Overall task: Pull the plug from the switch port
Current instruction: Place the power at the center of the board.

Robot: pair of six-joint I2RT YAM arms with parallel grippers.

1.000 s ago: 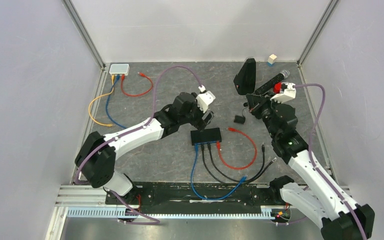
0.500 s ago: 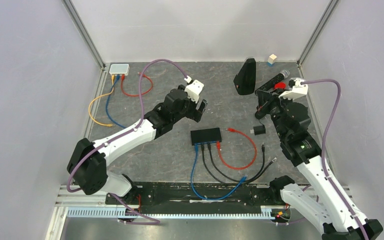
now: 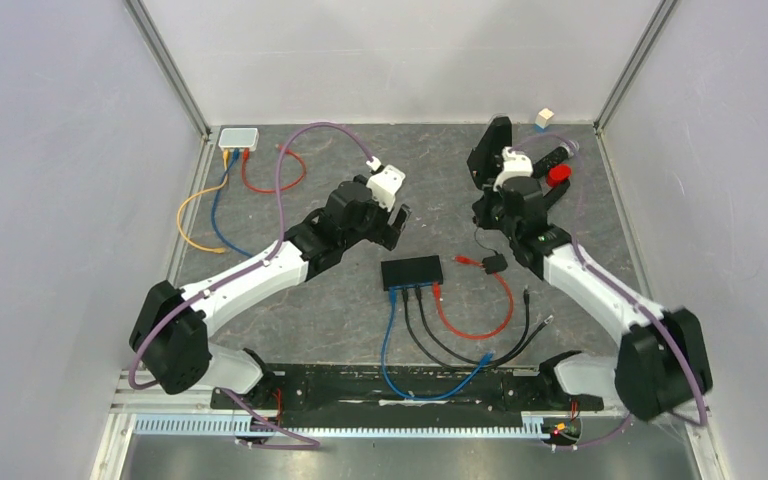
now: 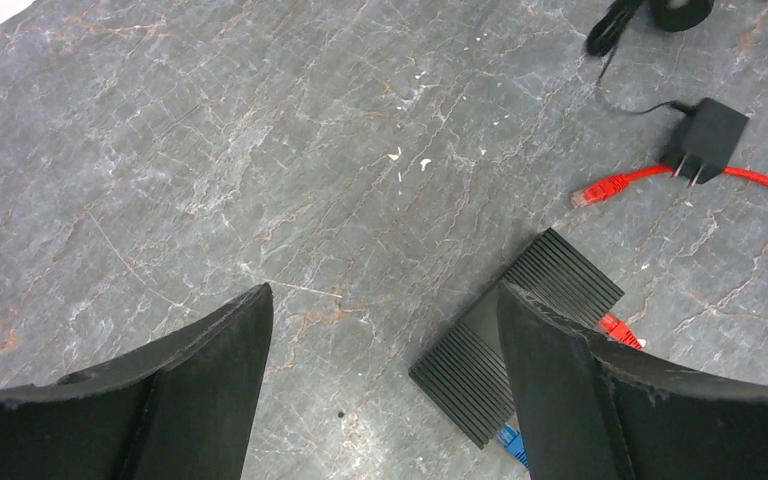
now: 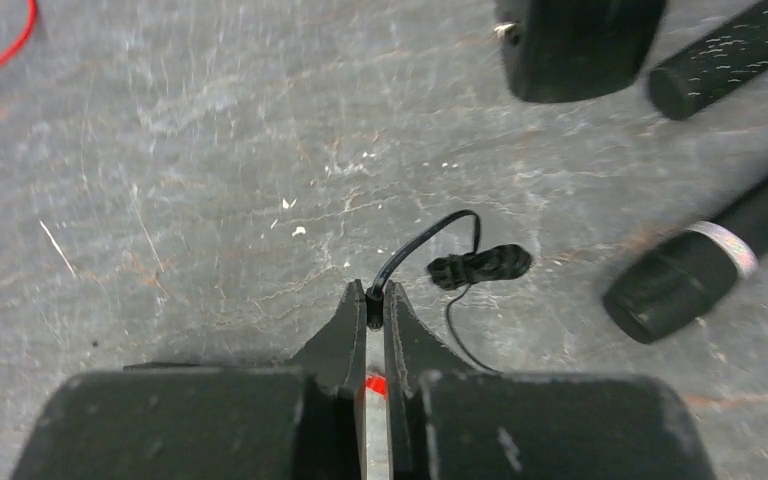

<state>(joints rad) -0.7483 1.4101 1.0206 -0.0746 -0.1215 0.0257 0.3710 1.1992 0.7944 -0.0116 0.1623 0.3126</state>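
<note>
The black switch (image 3: 412,270) lies mid-table with blue, black and red cables in its near-side ports. In the left wrist view the switch (image 4: 550,275) is partly behind one finger. My left gripper (image 3: 392,225) hovers open just behind and left of it, with nothing between its fingers (image 4: 220,350). My right gripper (image 3: 481,220) is behind and right of the switch. It is shut on the small black plug (image 5: 374,305) of a thin cord. That cord runs to a black power adapter (image 3: 495,263) lying on the table over the red cable (image 3: 505,300).
A white box (image 3: 238,138) with yellow, blue and red cables sits at the back left. A black wedge (image 3: 492,150), black cylinders (image 3: 550,158), a red part (image 3: 558,173) and a small cube (image 3: 544,118) stand at the back right. A bundled loop of cord (image 5: 480,265) lies ahead of the right fingers.
My right arm swung out to the right and back toward the middle, shut on the cord, dragging the adapter along. My left gripper drew back left from the switch and stayed open.
</note>
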